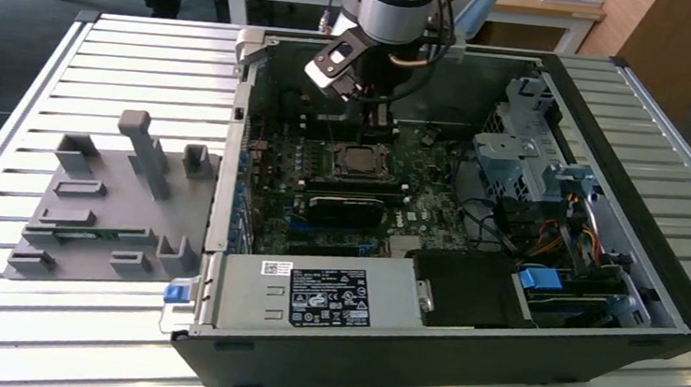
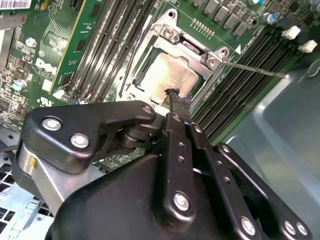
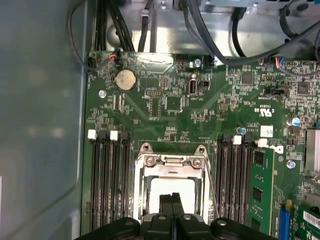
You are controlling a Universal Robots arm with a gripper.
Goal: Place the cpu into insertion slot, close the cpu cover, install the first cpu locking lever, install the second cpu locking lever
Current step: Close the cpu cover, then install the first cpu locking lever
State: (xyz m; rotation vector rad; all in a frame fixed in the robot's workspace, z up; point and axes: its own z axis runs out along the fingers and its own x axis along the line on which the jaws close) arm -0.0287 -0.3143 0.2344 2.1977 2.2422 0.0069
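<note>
On the exterior view's left sits a grey fixture [image 1: 107, 201]. Further right, in the open case [image 1: 430, 370], your cpu [image 2: 167, 77] lies flat in the insertion slot [image 1: 334, 155], framed by the lowered cpu cover [image 2: 187, 47]. Your gripper [image 2: 172, 94] hangs just over the cpu's edge, fingers pressed together, holding nothing.

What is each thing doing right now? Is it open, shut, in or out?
cpu cover, folded down flat.
cpu, lying under it, face showing through the cut-out.
locking lever, sticking out sideways, looks unlatched.
gripper, fingers shut together, holding nothing, above the cpu.
computer case, lying with its side open.
</note>
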